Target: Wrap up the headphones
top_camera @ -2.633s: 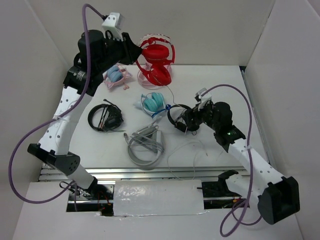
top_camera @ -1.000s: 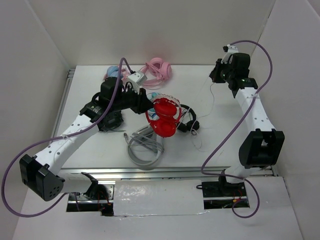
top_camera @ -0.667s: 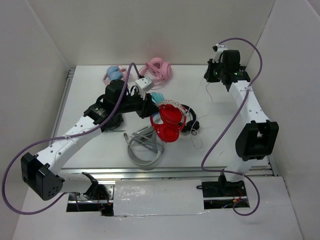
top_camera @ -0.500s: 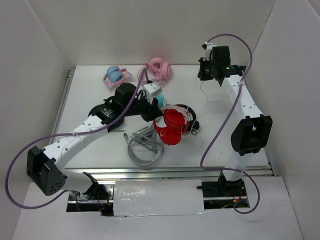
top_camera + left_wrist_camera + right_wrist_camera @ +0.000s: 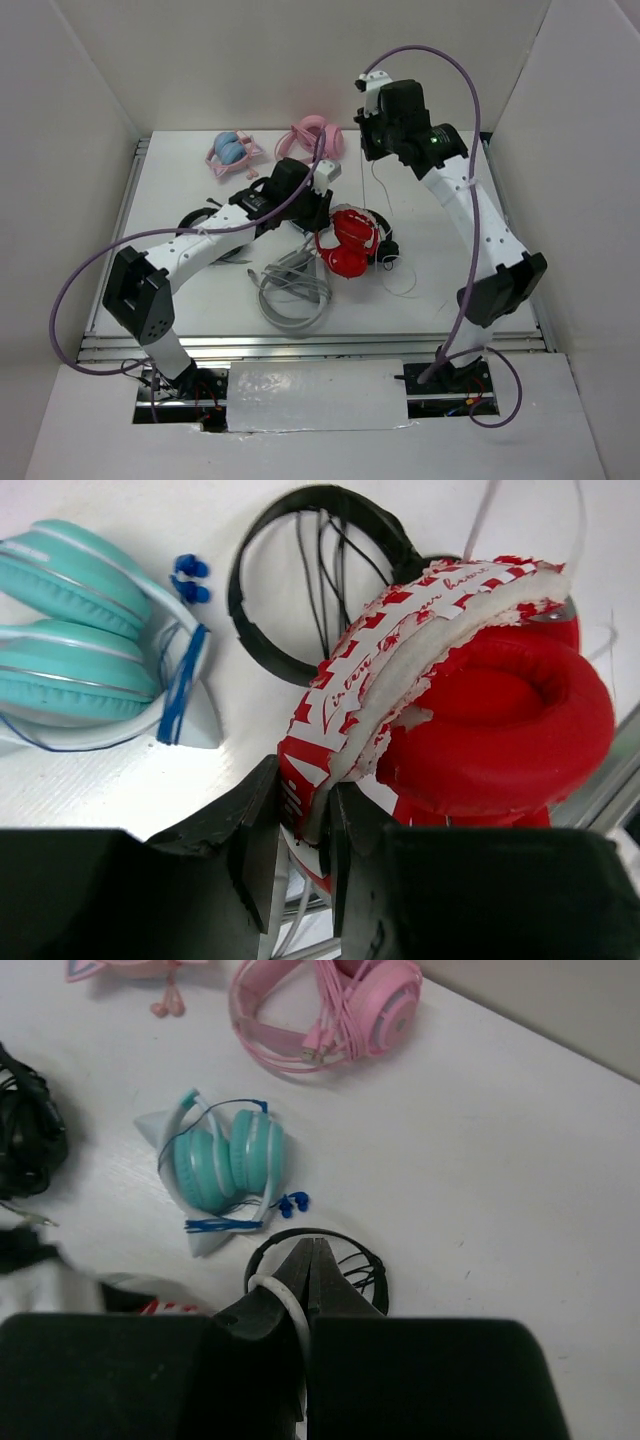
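Note:
The red headphones (image 5: 345, 243) hang low over the middle of the table, cups folded together, and their headband is worn white and peeling. In the left wrist view my left gripper (image 5: 305, 805) is shut on that headband, with a red cup (image 5: 500, 730) to the right of it. In the top view the left gripper (image 5: 322, 212) is just left of the headphones. My right gripper (image 5: 368, 142) is raised above the back of the table. In its wrist view the right gripper (image 5: 312, 1252) is shut, and the thin white cable (image 5: 287, 1305) loops over one finger into the jaws. The cable (image 5: 373, 180) drops toward the headphones.
Teal headphones (image 5: 225, 1160) and small black on-ear headphones (image 5: 365, 1270) lie under the right gripper. Pink headphones (image 5: 312, 135) and a blue-and-pink pair (image 5: 230, 150) sit at the back. A grey set with coiled cable (image 5: 290, 295) lies near the front, and a black headset (image 5: 197, 216) is at the left.
The right arm swung from the back right toward the back centre, keeping the cable. The left gripper carried the red headphones a little to the right and nearer the front.

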### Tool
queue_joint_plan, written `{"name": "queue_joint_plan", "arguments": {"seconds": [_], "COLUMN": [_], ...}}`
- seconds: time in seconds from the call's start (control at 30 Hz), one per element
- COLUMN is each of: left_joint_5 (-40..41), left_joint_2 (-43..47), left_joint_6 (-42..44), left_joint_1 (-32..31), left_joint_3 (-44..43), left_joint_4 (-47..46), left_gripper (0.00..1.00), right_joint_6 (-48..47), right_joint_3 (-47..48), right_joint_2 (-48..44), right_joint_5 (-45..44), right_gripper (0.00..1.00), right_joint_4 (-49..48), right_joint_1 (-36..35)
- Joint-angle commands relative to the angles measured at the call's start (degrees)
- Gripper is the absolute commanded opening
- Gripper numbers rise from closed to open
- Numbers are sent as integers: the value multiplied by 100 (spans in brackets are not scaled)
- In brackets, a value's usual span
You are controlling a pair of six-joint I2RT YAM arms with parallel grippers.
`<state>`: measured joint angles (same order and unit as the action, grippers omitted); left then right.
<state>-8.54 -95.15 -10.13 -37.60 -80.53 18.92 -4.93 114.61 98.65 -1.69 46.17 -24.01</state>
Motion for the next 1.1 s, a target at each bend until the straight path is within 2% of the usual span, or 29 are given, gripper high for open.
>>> {"name": "queue_joint_plan", "arguments": {"seconds": [0.0, 0.13, 0.37, 0.5, 0.57, 0.73, 0.87, 0.97, 1.07], "left_joint_5": [385, 1001, 1248, 1495, 1417, 1021, 573, 529, -76], "left_joint_2": [-125, -398, -609, -540, -461, -285, -74, 119, 269], "left_joint_6": [-709, -1139, -2045, -2326, -2476, -2739, -2880, -2977, -3170], "left_joint_1": [157, 210, 552, 666, 780, 1141, 1413, 1484, 1607], "left_joint_3": [-542, -1174, -1824, -1914, -1914, -1914, -1853, -1608, -1317], "left_joint_4": [-64, 217, 314, 271, 183, -19, -230, -405, -836], "left_gripper": [0, 0, 0, 0, 0, 0, 0, 0, 0], "right_joint_6": [-87, 87, 475, 730, 783, 1283, 1774, 1969, 1891], "right_joint_3": [-35, -314, -1246, -1878, -2064, -2845, -4275, -4997, -5631], "right_joint_2": [-864, -1303, -1787, -2200, -2289, -2719, -3534, -3817, -4020], "right_joint_5": [-507, -674, -920, -518, -367, -657, -578, -246, -24], "right_gripper": [0, 0, 0, 0, 0, 0, 0, 0, 3], "right_joint_4": [102, 147, -116, -547, -662, -1039, -1732, -2015, -2602], "right_joint_1": [-436, -946, -1878, -2230, -2441, -2732, -2776, -2749, -2741]}}
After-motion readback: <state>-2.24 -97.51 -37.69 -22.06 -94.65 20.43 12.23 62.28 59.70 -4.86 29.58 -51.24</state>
